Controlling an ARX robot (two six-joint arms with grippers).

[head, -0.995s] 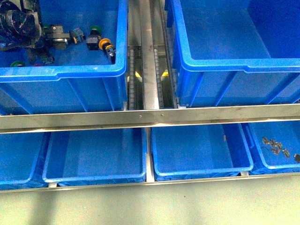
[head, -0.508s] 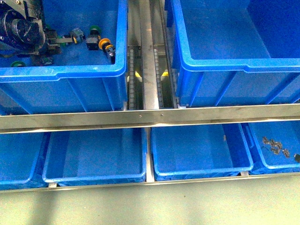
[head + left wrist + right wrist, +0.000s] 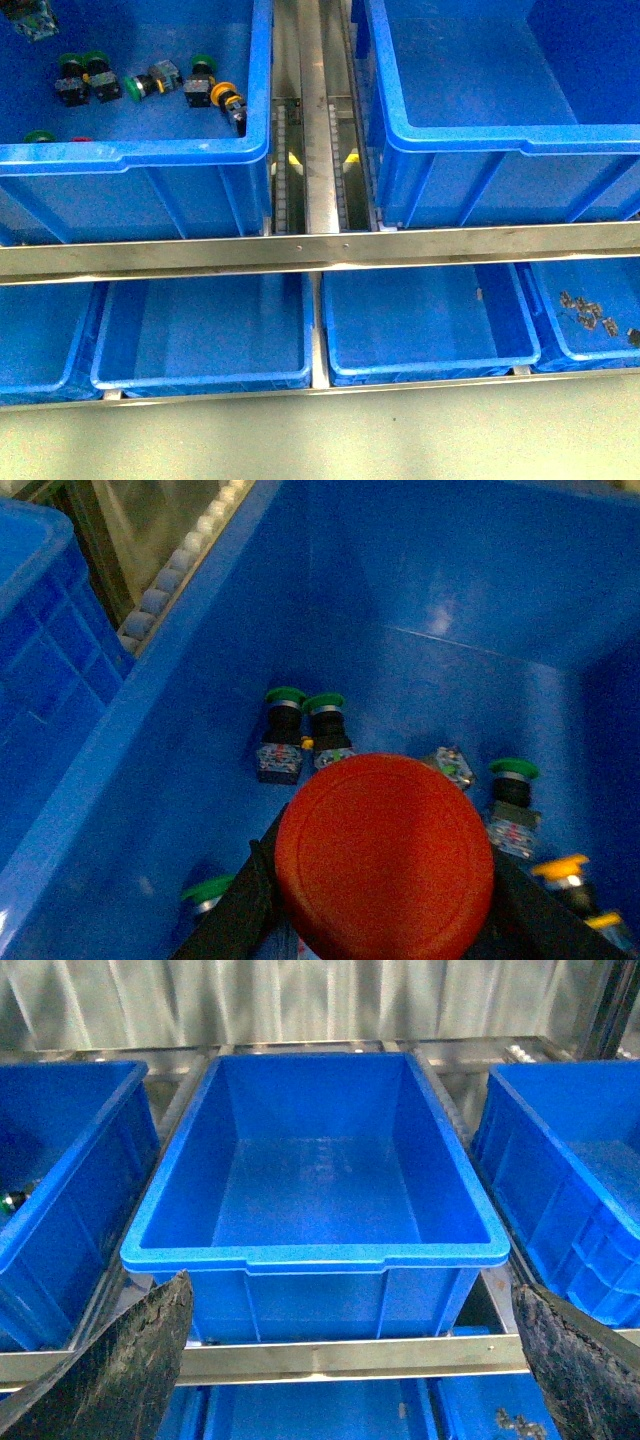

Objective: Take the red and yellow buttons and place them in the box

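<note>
A small push-button (image 3: pixel 385 850) with a round red mushroom cap is pinched between the dark fingers (image 3: pixel 232 910) of the left gripper (image 3: pixel 385 920), which holds it above the floor of the large blue plastic crate of loose buttons (image 3: pixel 130 152). Inside that crate, a yellow-capped button (image 3: pixel 226 97) lies near its right wall. Green-capped buttons (image 3: pixel 82 66) are scattered over its floor, and a second red cap (image 3: pixel 82 140) peeks over its front rim. Just right of the crate, past a metal roller track (image 3: pixel 315 120), stands the large deep blue plastic box (image 3: pixel 480 145). The right gripper (image 3: pixel 350 1295) hovers before this box with its fingers spread wide apart. In front of and below the button crate sit shallower blue bins (image 3: pixel 200 380), and the one farthest right holds small metal parts (image 3: pixel 590 312).
</note>
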